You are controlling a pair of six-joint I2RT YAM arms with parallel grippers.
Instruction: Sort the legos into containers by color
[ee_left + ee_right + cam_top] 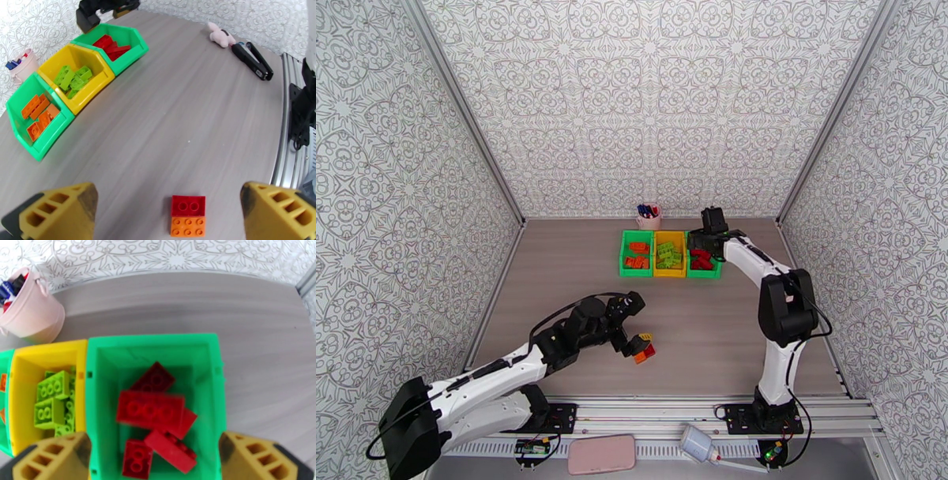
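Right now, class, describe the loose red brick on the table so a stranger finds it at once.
On the grey wood-grain tabletop, apart from the three plastic bins, two small studded bricks lie touching. Pick the red brick, on the bins' side; its neighbour is the orange brick.

No writing, brand, number or sign can be read on the legos (188,205), the containers (89,94) or anything else.

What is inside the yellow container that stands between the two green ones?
Inside the yellow container lie light green legos in a loose pile. The upper ones cover parts of the lower ones and of the floor, so their exact count cannot be told.
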